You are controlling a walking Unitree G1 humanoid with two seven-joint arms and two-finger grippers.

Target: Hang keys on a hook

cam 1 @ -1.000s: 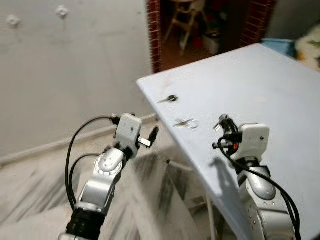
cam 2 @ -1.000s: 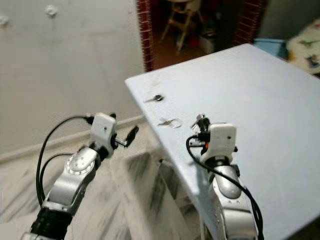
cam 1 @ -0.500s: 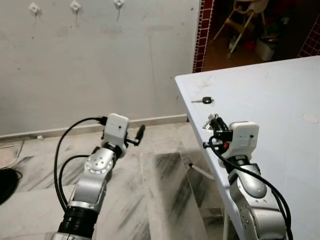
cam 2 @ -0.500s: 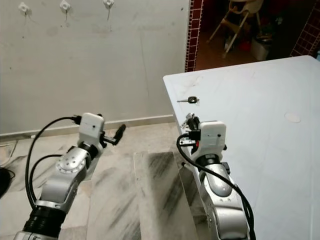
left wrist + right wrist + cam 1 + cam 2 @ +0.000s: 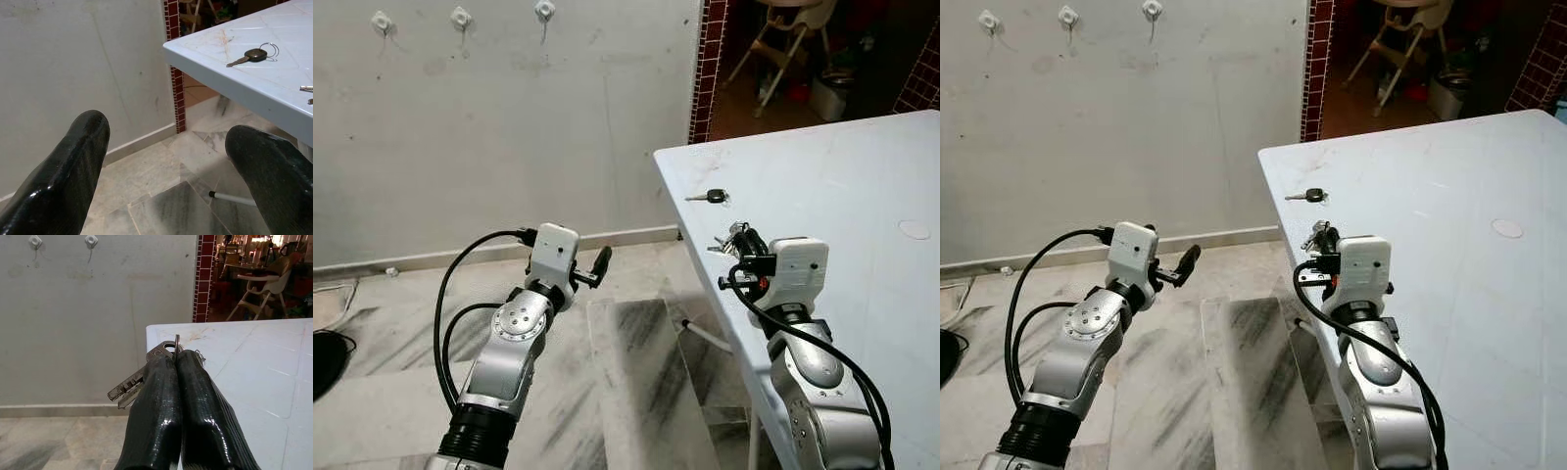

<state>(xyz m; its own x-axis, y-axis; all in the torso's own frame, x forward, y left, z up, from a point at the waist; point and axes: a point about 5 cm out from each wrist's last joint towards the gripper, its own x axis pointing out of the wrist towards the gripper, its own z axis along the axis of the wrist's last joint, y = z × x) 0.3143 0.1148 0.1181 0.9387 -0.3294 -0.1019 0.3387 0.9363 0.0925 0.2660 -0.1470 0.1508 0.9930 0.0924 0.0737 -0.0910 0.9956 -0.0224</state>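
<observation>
I see a pale blue table (image 5: 842, 186) on the right, with faint tile-like lines. The bunch of keys (image 5: 146, 377) in my right gripper (image 5: 177, 363) is dull silver metal, and the fingers are glossy black. The single key (image 5: 250, 55) far on the table has a black head and a silver blade. The floor (image 5: 636, 392) is white marble with grey streaks. The wall (image 5: 509, 127) is off-white, with three white hooks (image 5: 460, 17). The pillar (image 5: 703, 69) has dark red small tiles.

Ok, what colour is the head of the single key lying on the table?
Black, clearest in the left wrist view: single key.
</observation>
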